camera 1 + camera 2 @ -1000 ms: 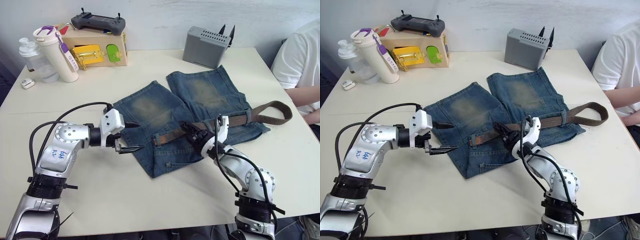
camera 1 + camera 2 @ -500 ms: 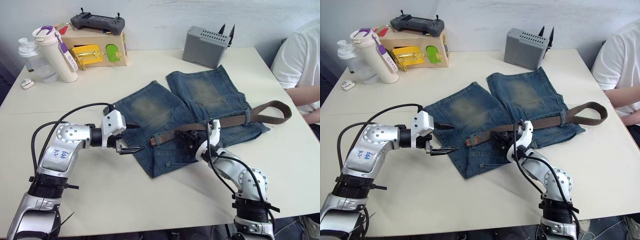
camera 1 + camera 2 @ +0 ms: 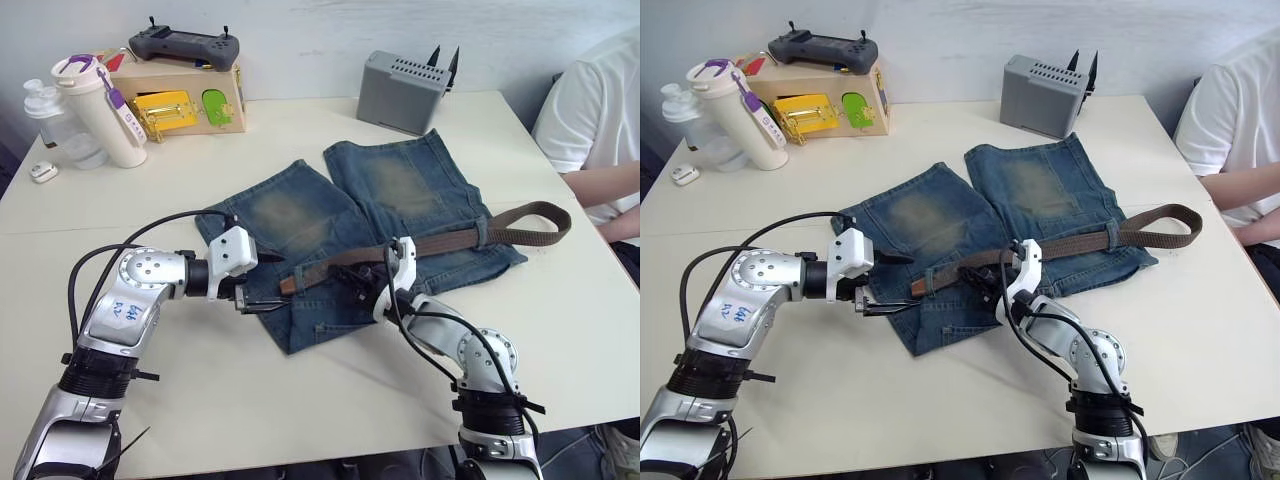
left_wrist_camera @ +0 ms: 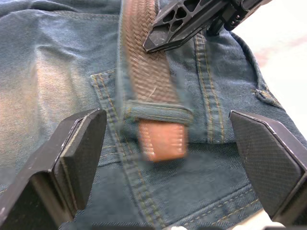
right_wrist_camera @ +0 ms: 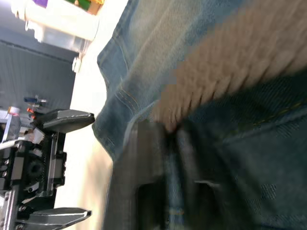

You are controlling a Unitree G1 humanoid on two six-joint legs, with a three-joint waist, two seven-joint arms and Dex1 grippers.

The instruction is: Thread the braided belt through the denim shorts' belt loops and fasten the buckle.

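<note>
Left wrist view — braided belt [image 4: 149, 72] tip through a belt loop [image 4: 158, 114].

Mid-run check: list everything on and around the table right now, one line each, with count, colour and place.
denim shorts: one, faded blue, table centre.
braided belt: one, brown, along the waistband; tan tip poking out of a belt loop.
tumbler: one, white with purple lid, far left.
clear bottle: one, behind the tumbler.
wooden box: one, yellow and green fittings, far left.
controller: one, dark grey, atop the box.
grey box: one, far edge.
person: one, white shirt, right side.
left gripper: open, at the belt tip.
right gripper: on the belt.
</note>
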